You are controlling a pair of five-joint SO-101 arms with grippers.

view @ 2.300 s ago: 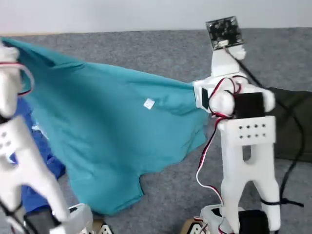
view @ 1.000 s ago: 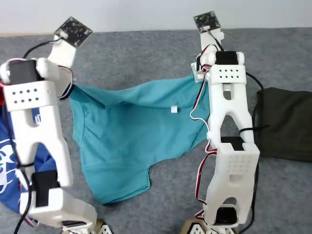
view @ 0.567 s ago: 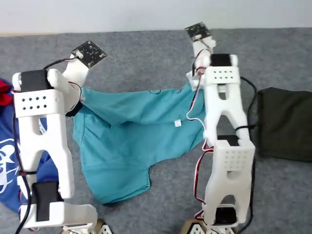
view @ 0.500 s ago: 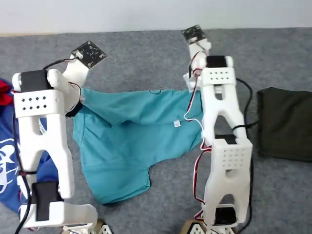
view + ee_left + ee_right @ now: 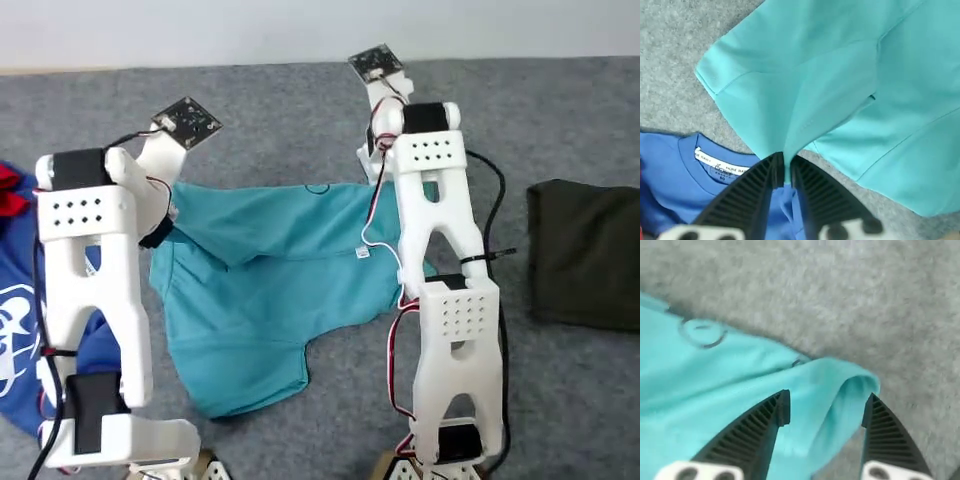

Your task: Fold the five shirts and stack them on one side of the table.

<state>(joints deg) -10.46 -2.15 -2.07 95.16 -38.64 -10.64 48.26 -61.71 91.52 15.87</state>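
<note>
arms (image 5: 95, 270): white shells | servos (image 5: 425, 117): black | cables (image 5: 372, 210): red-white-black | right hand (image 5: 828, 396): black, ribbed

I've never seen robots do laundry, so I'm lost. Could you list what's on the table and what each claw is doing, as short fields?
teal shirt: spread rumpled on the grey table
left gripper: shut, pinching a fold of the teal shirt
right gripper: open, jaws apart over the teal shirt's edge
blue shirt: unfolded, on the left gripper's side
dark shirt: apart on the right gripper's side, looks folded
</note>
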